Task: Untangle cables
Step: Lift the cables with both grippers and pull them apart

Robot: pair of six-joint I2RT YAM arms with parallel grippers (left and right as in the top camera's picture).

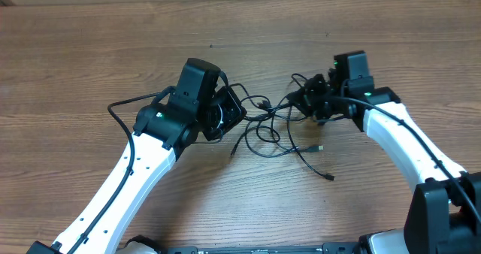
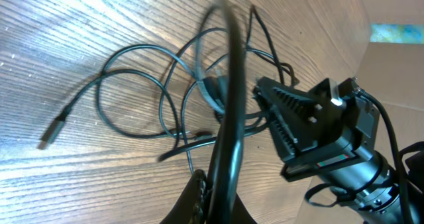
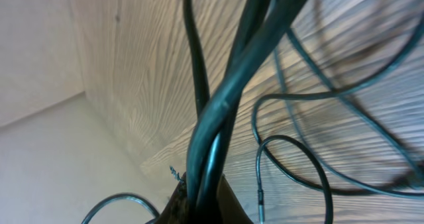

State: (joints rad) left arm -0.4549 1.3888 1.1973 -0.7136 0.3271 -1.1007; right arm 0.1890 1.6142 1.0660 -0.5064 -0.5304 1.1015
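Note:
The cables (image 1: 264, 130) are thin black cords looped together on the wooden table between my two grippers. One end carries a silvery plug (image 1: 319, 146), which also shows in the left wrist view as the silvery plug (image 2: 52, 132); another loose end (image 1: 331, 178) trails toward the front. My left gripper (image 1: 225, 116) is at the tangle's left side. In its wrist view the left gripper (image 2: 215, 185) is shut on one cable strand (image 2: 232, 85) that rises from the jaws. My right gripper (image 1: 304, 101) sits at the tangle's right side. Seen from the wrist, the right gripper (image 3: 202, 194) is shut on a bundle of cable strands (image 3: 225, 98).
The wooden table (image 1: 90, 51) stretches to its far edge (image 1: 225, 2) at the back. A thicker black arm wire (image 1: 120, 108) loops out left of the left arm. In the right wrist view a pale surface (image 3: 40, 118) borders the table at left.

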